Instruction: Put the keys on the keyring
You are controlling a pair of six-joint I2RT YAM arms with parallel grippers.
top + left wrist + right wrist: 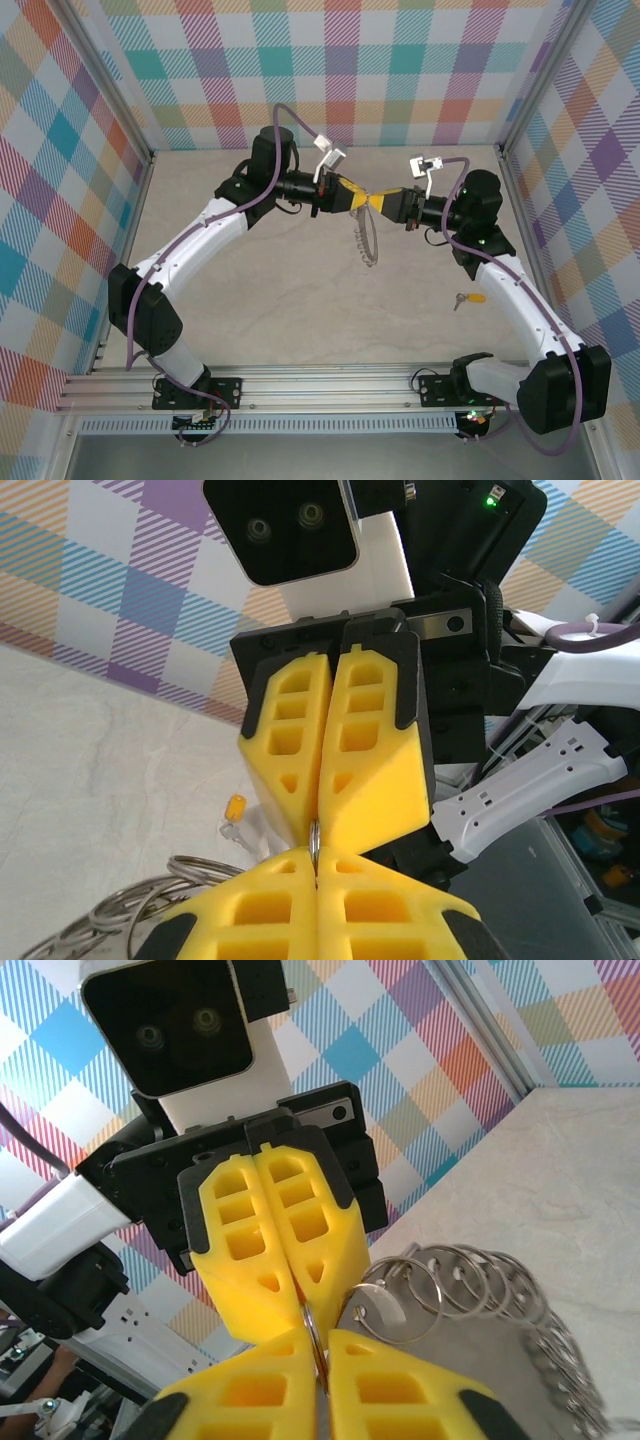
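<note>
Fingers of the left gripper are pressed shut on the thin metal edge of the keyring. The right gripper faces it tip to tip, and its yellow fingers are closed on the same stretch of wire. The 2 grippers meet nose to nose above the middle of the table, toward its far side.

- From the left wrist, a sliver of ring shows in the seam where the 4 yellow pads come together.
- Keyring hangs below the pinch point, clear of the table, seen nearly edge-on from above as a narrow loop.
- From the right wrist, its rim reads as a row of small overlapping split rings curving away to the right.
- 1 key lies flat on the table, well apart from the keyring, just beside the right arm's white forearm. Head is yellow-orange, blade short and silver.
- Left wrist view catches the key's yellow head on the pale surface beyond the ring's loops.
- Plaid walls enclose the table on 3 sides.
</note>
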